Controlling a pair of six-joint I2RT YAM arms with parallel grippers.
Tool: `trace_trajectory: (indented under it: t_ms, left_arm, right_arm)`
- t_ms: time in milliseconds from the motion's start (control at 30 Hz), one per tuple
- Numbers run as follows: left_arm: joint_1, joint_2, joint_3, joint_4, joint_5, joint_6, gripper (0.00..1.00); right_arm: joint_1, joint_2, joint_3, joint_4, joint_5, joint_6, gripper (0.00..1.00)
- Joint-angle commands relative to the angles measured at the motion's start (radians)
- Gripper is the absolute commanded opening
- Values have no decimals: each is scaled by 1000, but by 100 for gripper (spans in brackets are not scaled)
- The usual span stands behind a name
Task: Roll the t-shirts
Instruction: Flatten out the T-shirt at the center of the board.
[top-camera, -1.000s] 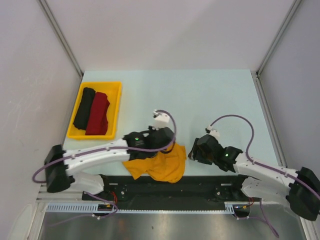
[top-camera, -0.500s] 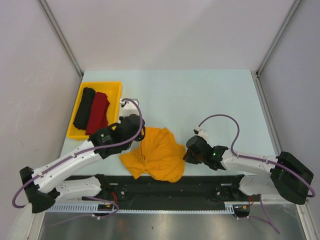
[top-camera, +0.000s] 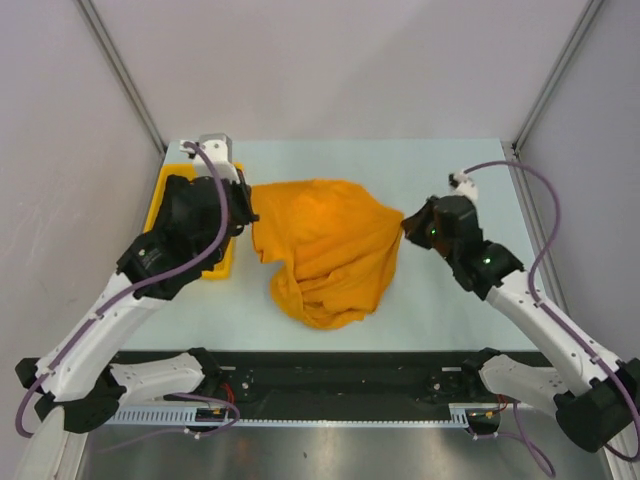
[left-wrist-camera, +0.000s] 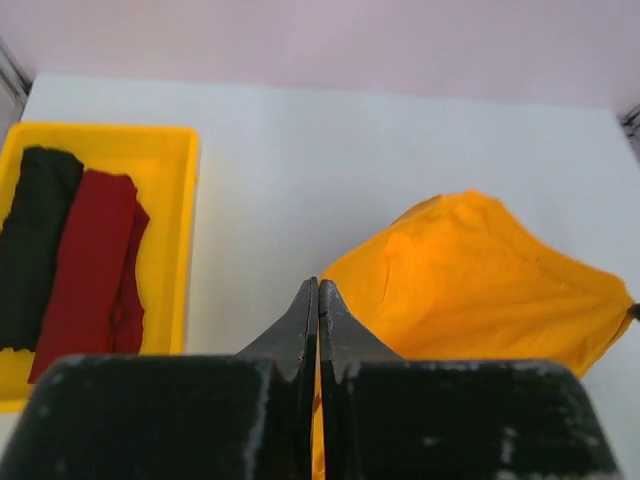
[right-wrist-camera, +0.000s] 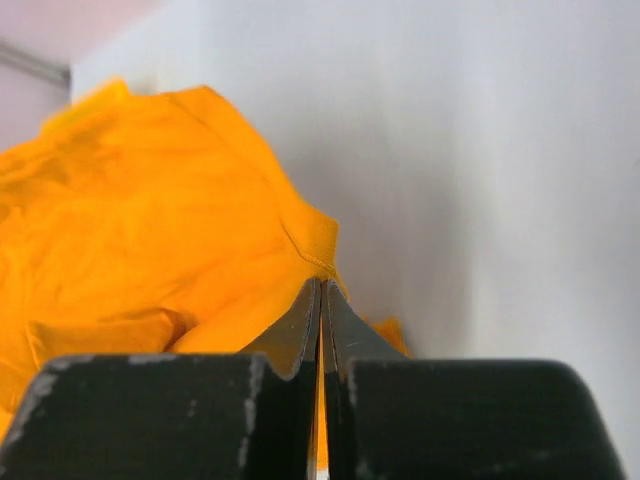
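The mustard orange-yellow t-shirt (top-camera: 325, 250) hangs stretched between both arms above the middle of the table, its lower part bunched on the surface. My left gripper (top-camera: 248, 212) is shut on its left edge, with orange cloth (left-wrist-camera: 480, 280) pinched between the jaws (left-wrist-camera: 319, 292). At the shirt's right corner my right gripper (top-camera: 405, 224) is also shut on the fabric (right-wrist-camera: 150, 220), the hem caught at the fingertips (right-wrist-camera: 321, 290). A dark red roll (left-wrist-camera: 90, 260) and a black roll (left-wrist-camera: 30, 240) lie side by side in the yellow tray (left-wrist-camera: 180, 240).
The yellow tray (top-camera: 225, 262) sits at the table's left edge, mostly hidden under my left arm in the top view. Grey walls close in both sides and the back. The black base rail (top-camera: 340, 375) runs along the near edge.
Both arms have lifted and swung toward the back, pulling the orange t-shirt from a crumpled heap near the front edge up between the grippers. The right gripper closed on the shirt's corner.
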Motion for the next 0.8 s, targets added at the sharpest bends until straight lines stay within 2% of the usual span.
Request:
trace_trajectory:
  t_ms: [0,167,300,367,400,433,467,533,567,600,667,767]
  left_arm:
    - [8,-16,163,71,-49,133,0]
    - [8,-44,249,169,-51,244,0]
    - [8,-35,335,256,-138,327,0]
    - [8,-15,378,307,-172,405,0]
    - [10,-9,383,382,-185,435,0]
    - [11,-1,387,420,-208,503,0]
    - [25,22,410,454,-218,532,0]
    - [54,58,455,505,-197,554,0]
    - [92,103,517,504,-177,548,0]
    - [114,124,547,498,-158,540,0]
    - [187,176,640,476,-92,490,0]
    - [316,291,764,406,58,341,0]
  right_arm:
    - [-86,-33,172,-42,42,-193,0]
    - [-115,-25,333,-62,45,-270,0]
    - [-112,-18,474,-96,7,-298,0]
    - [-76,-13,554,-125,-5,-306,0]
    - [-47,-9,576,-133,7,-309,0]
    - [-13,-7,602,-147,54,-315,0]
    - [79,-1,647,-154,91,-332,0]
    - [179,25,703,-177,208,-358,0]
    - [289,40,765,-185,246,-373,0]
    - [335,53,793,-190,281,-407,0]
    - [482,108,874,-197,396,-447,0]
    - [585,207,944,-173,577,-563,0]
